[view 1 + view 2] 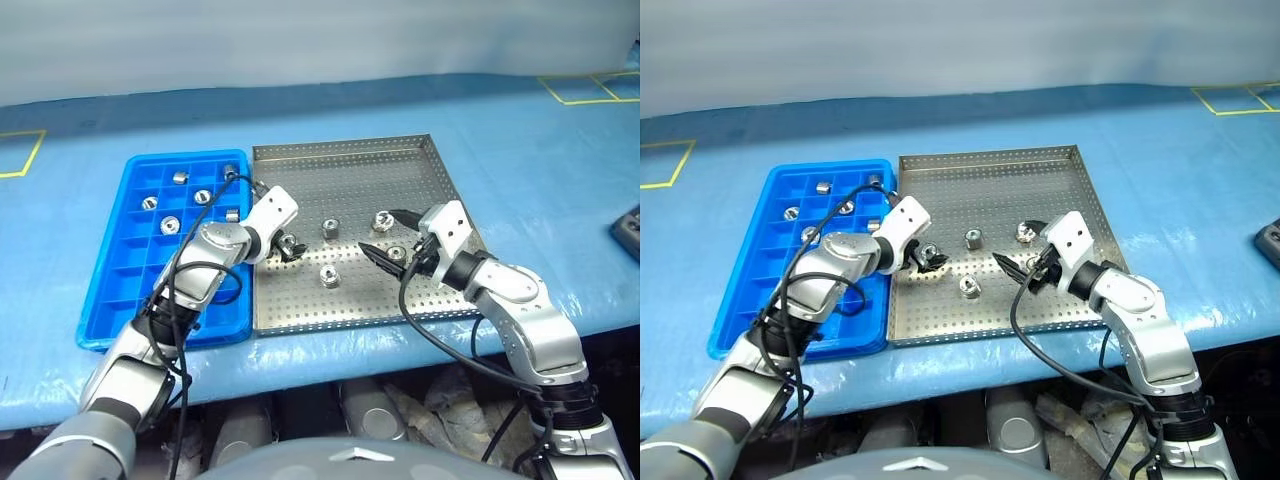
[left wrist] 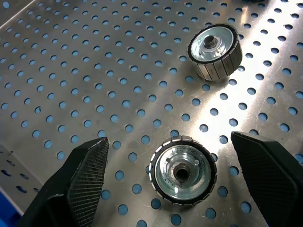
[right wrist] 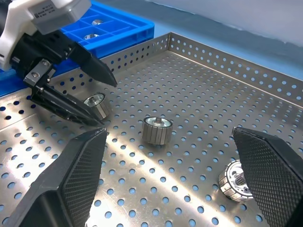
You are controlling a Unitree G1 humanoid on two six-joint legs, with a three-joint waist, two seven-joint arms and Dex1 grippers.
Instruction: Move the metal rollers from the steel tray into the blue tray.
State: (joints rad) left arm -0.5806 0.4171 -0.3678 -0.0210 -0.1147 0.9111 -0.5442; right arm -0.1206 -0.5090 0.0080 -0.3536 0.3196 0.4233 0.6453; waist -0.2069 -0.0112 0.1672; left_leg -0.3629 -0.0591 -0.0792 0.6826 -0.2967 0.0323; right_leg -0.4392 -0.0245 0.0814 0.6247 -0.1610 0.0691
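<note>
Nearest, the steel tray (image 1: pixel 300 310) holds five loose metal rollers (image 1: pixel 328 275). The left gripper (image 1: pixel 289 246) straddles the leftmost roller (image 2: pixel 182 170) with fingers spread, gripping nothing; the right gripper (image 1: pixel 388 236) hovers spread and empty. Closing off-centre could flick the roller away. Farther left, the blue tray (image 1: pixel 110 300) already holds several.

A blue table cover (image 1: pixel 560 170) spreads across the whole work surface, slightly wrinkled along its front edge. Yellow tape outlines (image 1: pixel 590 88) mark squares on it — one at the upper right of the frame, another (image 1: pixel 22 155) at the far left edge. A dark object (image 1: pixel 628 230) sits at the right edge, cut off by the frame. A pale grey wall (image 1: pixel 300 40) fills the top.
</note>
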